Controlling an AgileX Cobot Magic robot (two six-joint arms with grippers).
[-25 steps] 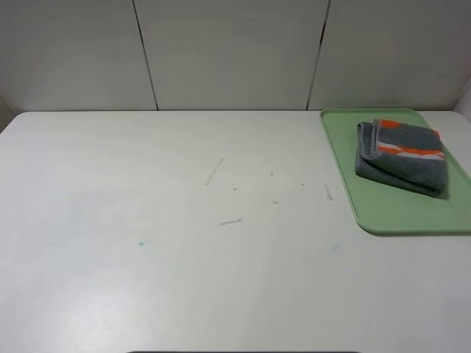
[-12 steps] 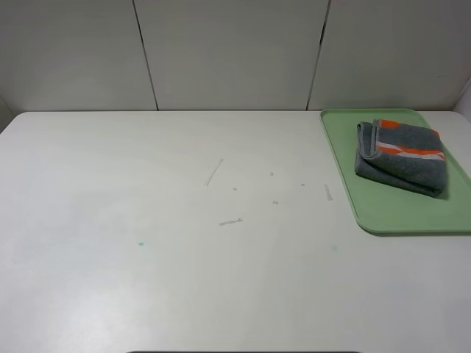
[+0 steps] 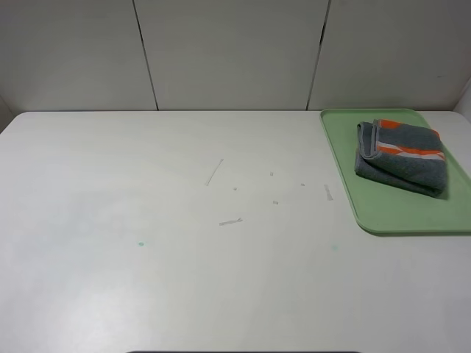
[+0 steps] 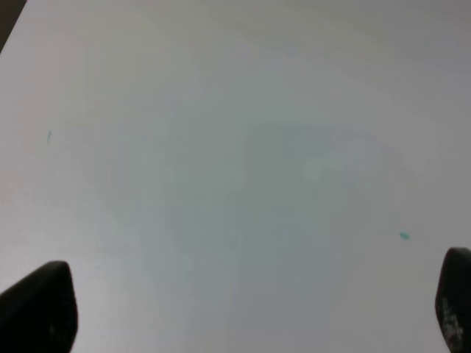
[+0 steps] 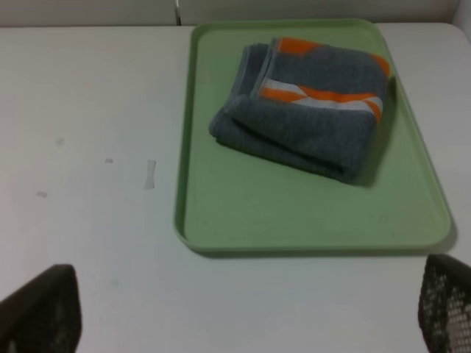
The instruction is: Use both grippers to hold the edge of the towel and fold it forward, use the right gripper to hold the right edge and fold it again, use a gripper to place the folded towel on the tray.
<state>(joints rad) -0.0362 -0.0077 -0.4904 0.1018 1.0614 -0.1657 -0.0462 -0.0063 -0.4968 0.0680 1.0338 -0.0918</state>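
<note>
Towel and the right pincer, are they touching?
Apart. The right wrist view shows the towel lying on the tray, with bare table between it and the open right pincer.

No readable text, label, brand, number or sign appears anywhere in these views; the white table top shows only small specks and marks.

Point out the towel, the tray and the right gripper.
towel (image 3: 403, 163): exterior high view, on its grey folded top.
tray (image 3: 390, 213): exterior high view, on the bare green floor near its front rim.
right gripper (image 5: 250, 312): right wrist view, midway between its two dark fingertips.
</note>
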